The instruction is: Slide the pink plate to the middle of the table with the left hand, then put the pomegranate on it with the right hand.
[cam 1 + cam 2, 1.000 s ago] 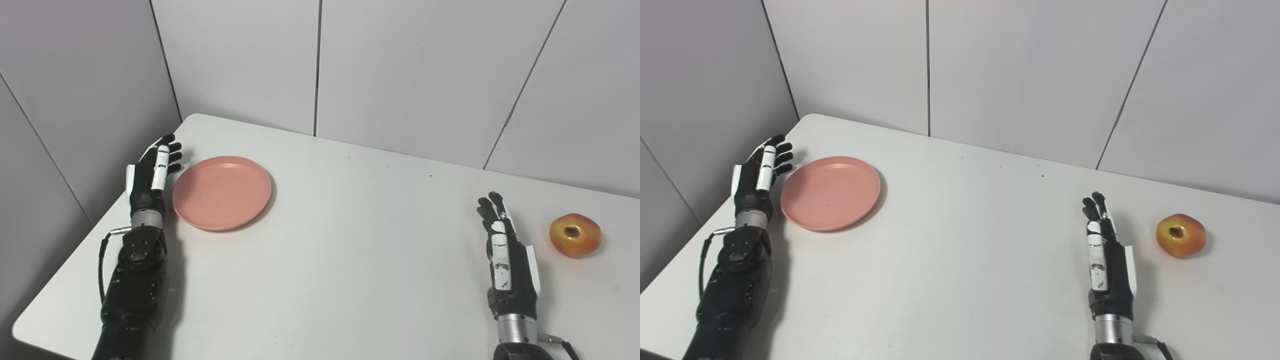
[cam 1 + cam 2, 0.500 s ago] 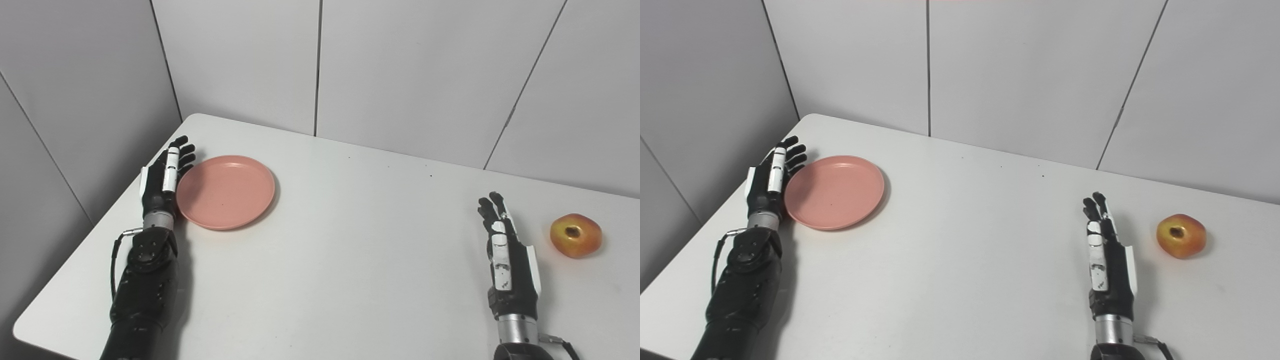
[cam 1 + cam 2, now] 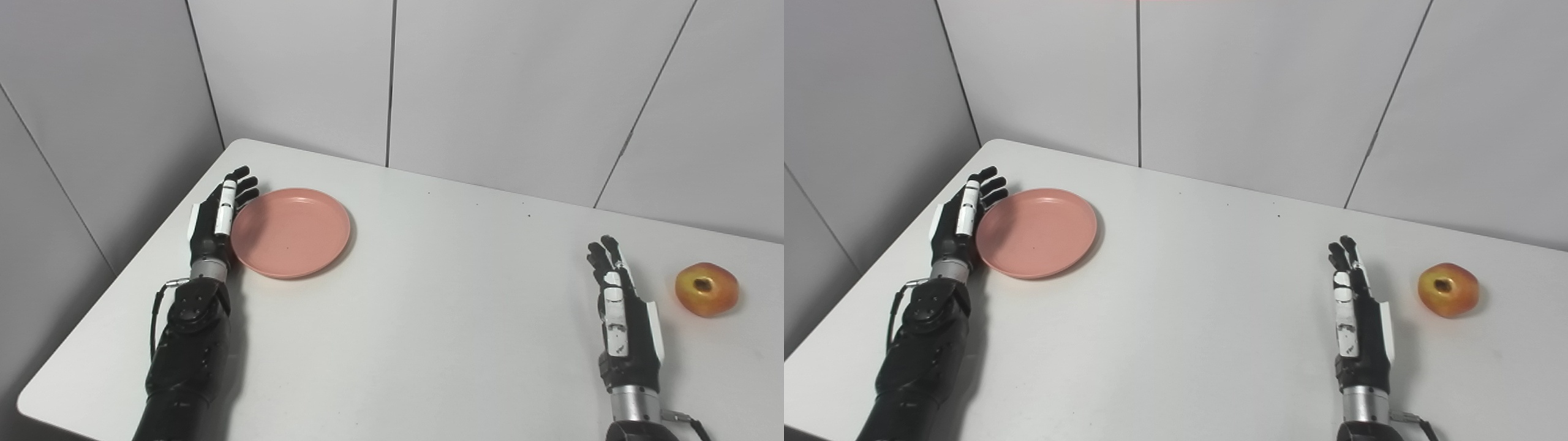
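Your left hand (image 3: 215, 223) stands edge-on, fingers straight and spread, holding nothing, its palm side pressed flat to the left rim of the pink plate (image 3: 290, 233). That looks like a pushing pose rather than a grasp: a flat hand against the rim drives the plate sideways without lifting it. The plate sits in the left-centre of the frame, well short of the table's middle, so by my reading the slide is only begun.

Your right hand (image 3: 621, 318), lower right of the frame, is likewise upright and released, fingers extended, touching nothing. It waits just left of the pomegranate (image 3: 706, 289), which rests near the right edge of the picture, apart from the hand.

Room: the table (image 3: 441, 294) between plate and right hand is bare white surface, no obstacles on the plate's path rightward. The left table edge lies close behind your left arm; the rounded far corner is above the plate. The pomegranate lies close to the frame's right edge; where the table ends there is out of view, so reach round it from the outside with care.
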